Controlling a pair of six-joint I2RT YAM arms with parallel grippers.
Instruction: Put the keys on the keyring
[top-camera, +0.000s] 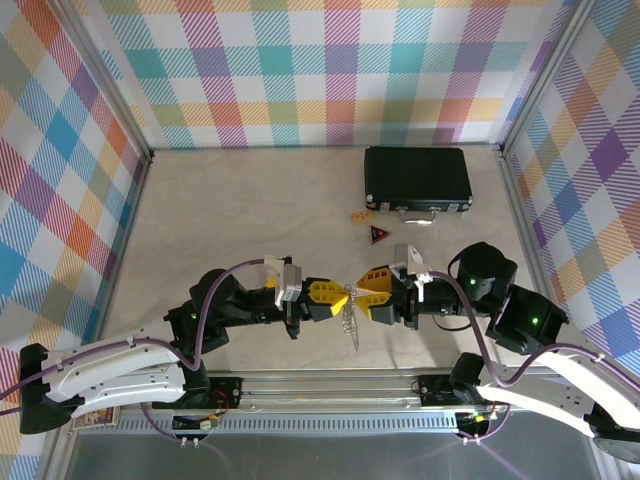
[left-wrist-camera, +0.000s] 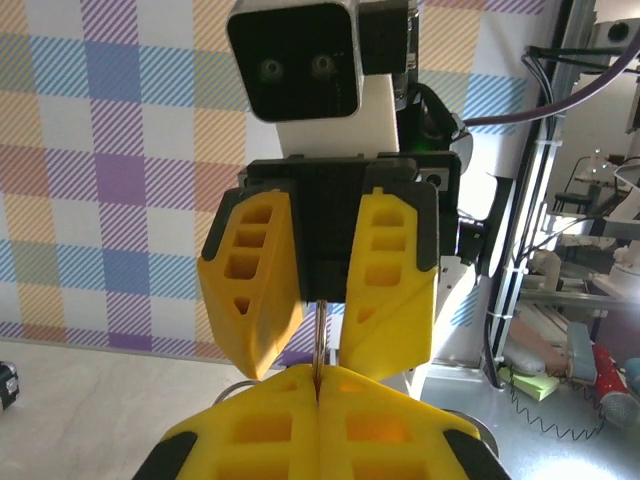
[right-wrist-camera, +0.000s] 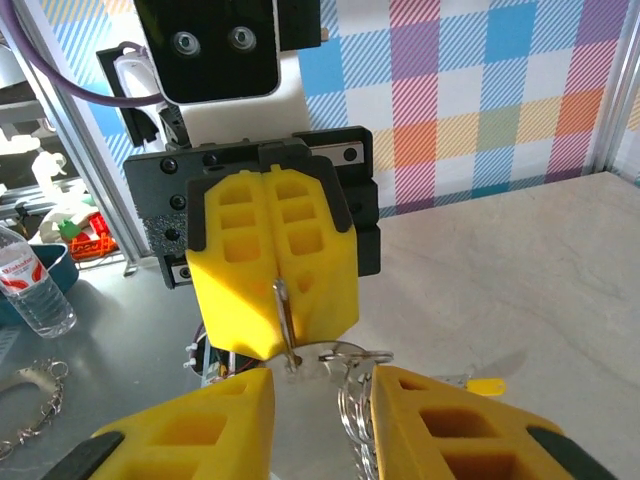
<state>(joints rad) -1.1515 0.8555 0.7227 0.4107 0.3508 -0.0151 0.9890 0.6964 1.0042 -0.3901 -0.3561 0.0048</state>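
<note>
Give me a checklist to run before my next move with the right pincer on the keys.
1. Left pincer shut on the keyring: ok.
2. Right pincer open: ok, jaws apart.
3. Right pincer gripping the key: not ok; it hangs between the open jaws, not yet gripped.
4. Key threaded on the keyring: cannot tell.
5. Black case, tan tag and red tag away from both pincers: ok.
</note>
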